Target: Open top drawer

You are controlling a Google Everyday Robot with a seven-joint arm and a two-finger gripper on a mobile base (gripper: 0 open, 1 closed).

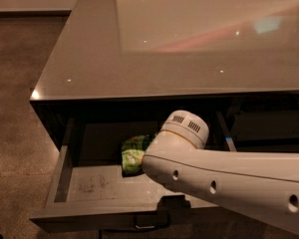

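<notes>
Single camera view, looking down on the bench. The glossy grey-topped bench (164, 49) fills the upper field, with its front edge running across the middle and its front left corner at the left. The wide, shallow top drawer (92, 185) stands open beneath the front edge, near the front left corner, projecting toward the camera. Its pale grey scuffed floor and left side wall are exposed. A crumpled green packet (134, 153) lies on the drawer floor toward the back, partly hidden by the arm. The white, rounded robot arm (229, 183) enters from the lower right and crosses above the drawer. The dark gripper (173, 202) hangs below the arm at the drawer's front rim, just above the small rectangular handle (145, 223). Whether the gripper is spread or pressed together cannot be told. Speckled brown flooring (15, 108) lies beyond the bench's left edge.
</notes>
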